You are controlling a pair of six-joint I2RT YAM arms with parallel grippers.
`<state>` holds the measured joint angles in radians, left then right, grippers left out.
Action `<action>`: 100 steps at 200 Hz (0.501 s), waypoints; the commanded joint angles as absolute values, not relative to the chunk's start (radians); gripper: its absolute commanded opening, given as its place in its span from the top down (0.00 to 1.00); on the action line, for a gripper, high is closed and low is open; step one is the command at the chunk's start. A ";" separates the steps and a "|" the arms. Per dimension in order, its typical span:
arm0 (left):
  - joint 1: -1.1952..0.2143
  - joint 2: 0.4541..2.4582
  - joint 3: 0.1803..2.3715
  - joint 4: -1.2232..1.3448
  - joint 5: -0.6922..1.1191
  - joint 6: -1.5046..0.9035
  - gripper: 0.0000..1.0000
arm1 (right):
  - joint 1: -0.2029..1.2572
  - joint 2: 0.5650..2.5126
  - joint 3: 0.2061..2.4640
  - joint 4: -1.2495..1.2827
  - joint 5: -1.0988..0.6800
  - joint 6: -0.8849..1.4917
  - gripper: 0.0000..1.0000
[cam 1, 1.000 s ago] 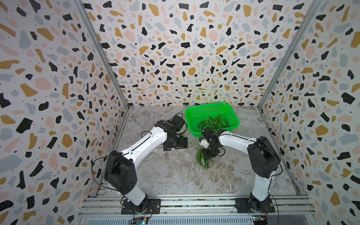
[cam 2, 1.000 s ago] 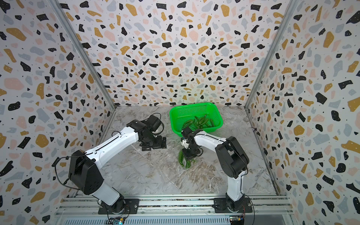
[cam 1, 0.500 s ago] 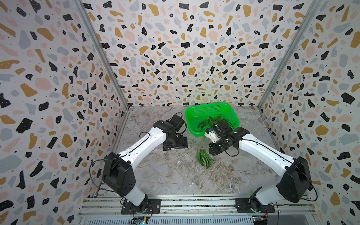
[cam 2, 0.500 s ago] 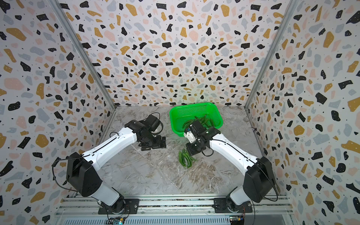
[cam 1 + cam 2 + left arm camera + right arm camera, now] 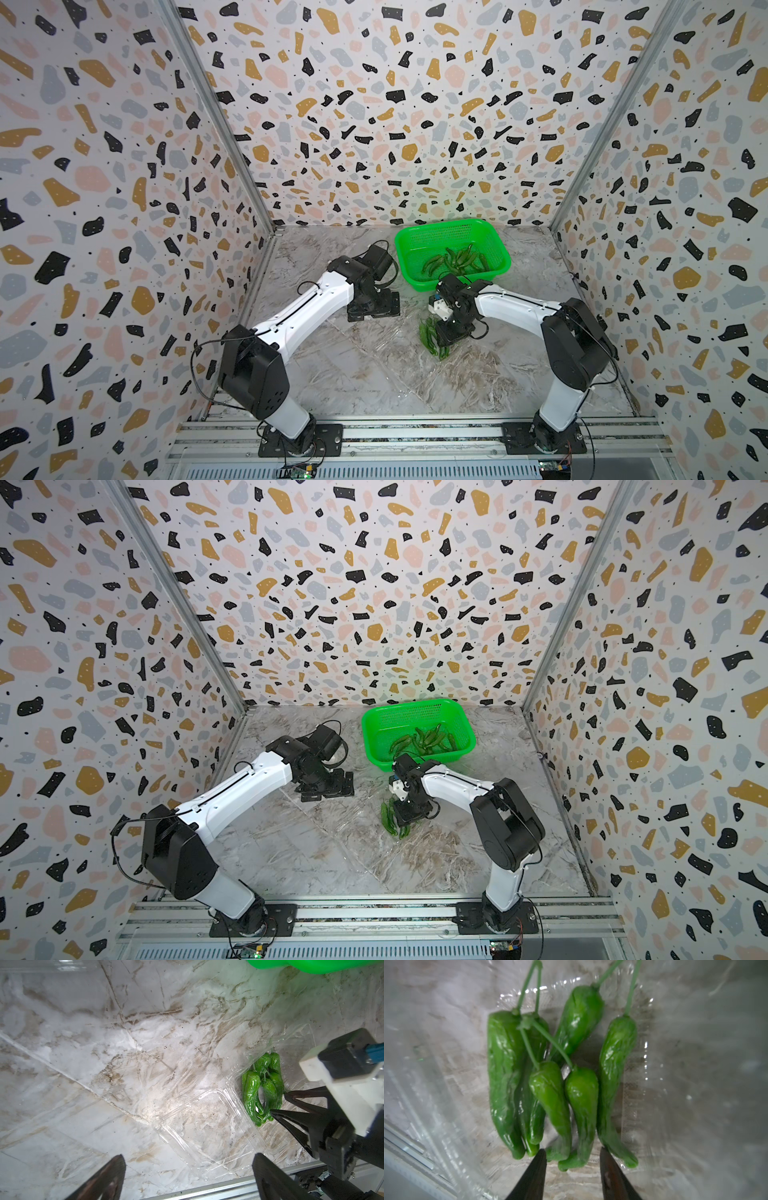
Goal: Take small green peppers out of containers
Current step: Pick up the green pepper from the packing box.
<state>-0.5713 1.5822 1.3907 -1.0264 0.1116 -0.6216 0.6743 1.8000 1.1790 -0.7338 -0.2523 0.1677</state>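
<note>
**Occlusions and cropping**

Right wrist view was blurred: container [image 5: 644, 1047] walls smeared, and several peppers [image 5: 579, 1022] had stems cut by the frame edge. In both top views container outlines were too faint to trace; the right gripper [image 5: 441, 337] covered part of the pile. Left wrist view cropped the basket [image 5: 311, 964] and the fingers [image 5: 108, 1176] of the left gripper [image 5: 189, 1156].
</note>
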 commanded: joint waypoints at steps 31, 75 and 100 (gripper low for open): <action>-0.568 1.563 1.372 -1.030 0.103 -0.624 0.04 | 0.695 1.783 1.180 -0.728 -0.226 0.163 0.87; -0.568 1.577 1.391 -1.035 0.101 -0.612 0.04 | 0.693 1.654 1.204 -0.797 -0.214 0.195 0.98; -0.568 1.589 1.397 -1.026 0.109 -0.612 0.04 | 0.693 1.581 1.223 -0.846 -0.213 0.214 0.99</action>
